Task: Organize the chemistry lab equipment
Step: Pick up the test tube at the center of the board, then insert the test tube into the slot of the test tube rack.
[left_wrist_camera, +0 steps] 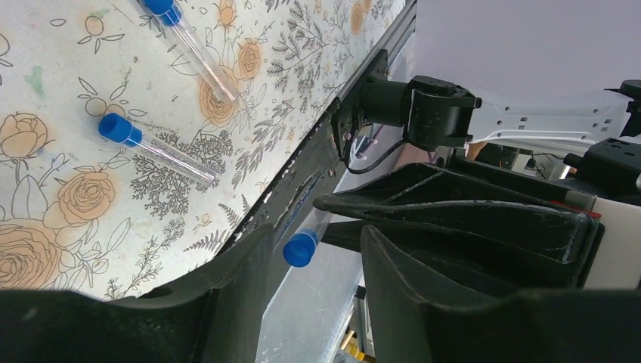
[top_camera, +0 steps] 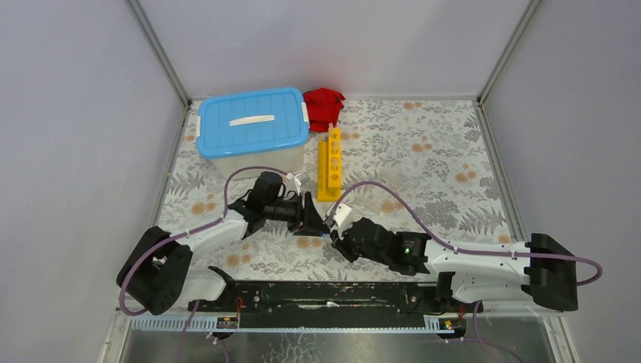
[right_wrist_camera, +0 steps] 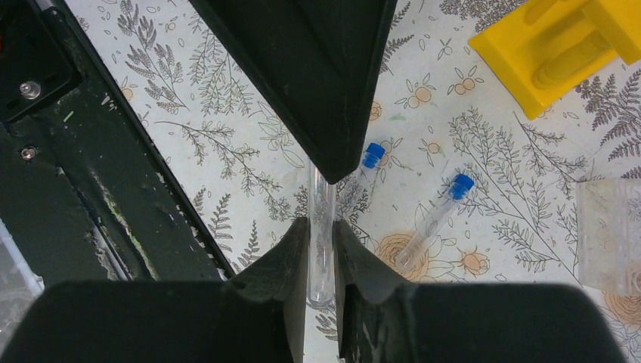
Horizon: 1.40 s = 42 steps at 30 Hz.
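My right gripper (right_wrist_camera: 321,227) is shut on the lower end of a clear tube (right_wrist_camera: 321,198) and holds it above the table. Its blue cap (left_wrist_camera: 301,248) points into my left gripper (left_wrist_camera: 314,243), whose fingers (left_wrist_camera: 242,261) stand open on either side of the cap with a gap on each side. The two grippers meet nose to nose in the top view, left gripper (top_camera: 311,215) and right gripper (top_camera: 338,231). Two more blue-capped tubes (right_wrist_camera: 435,219) (right_wrist_camera: 368,165) lie on the floral mat under them. The yellow rack (top_camera: 329,162) lies behind, near the blue-lidded tub (top_camera: 253,125).
A clear tube holder (right_wrist_camera: 608,234) sits on the mat to the right of the loose tubes. A red cloth (top_camera: 323,106) lies at the back by the tub. The black base rail (top_camera: 325,293) runs along the near edge. Grey walls close in three sides.
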Motion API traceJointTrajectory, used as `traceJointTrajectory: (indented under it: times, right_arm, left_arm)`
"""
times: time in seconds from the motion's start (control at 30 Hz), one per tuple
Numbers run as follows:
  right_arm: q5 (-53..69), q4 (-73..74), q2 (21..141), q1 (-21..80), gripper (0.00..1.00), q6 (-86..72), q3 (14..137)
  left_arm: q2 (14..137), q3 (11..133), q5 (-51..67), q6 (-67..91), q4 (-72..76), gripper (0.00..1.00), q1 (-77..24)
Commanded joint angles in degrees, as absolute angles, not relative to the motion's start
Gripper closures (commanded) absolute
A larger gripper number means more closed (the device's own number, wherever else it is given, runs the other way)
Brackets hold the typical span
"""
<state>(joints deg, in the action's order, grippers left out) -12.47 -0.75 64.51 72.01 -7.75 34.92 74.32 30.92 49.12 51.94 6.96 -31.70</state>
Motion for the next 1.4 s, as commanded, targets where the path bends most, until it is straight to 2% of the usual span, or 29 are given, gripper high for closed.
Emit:
traceJointTrajectory:
  times: [0.0,1.37]
  right_arm:
    - [-11.91,-3.07,64.68,72.33,1.0,-6.54,37.92]
    - [-11.78,-3.08,62.96,72.33,1.0,-5.45,37.89]
  left_arm:
    - [74.7,30.44,51.58,51.8,10.71,0.48,-31.22]
    - [75.59,29.79,52.75,52.06,12.66,0.77,-31.3]
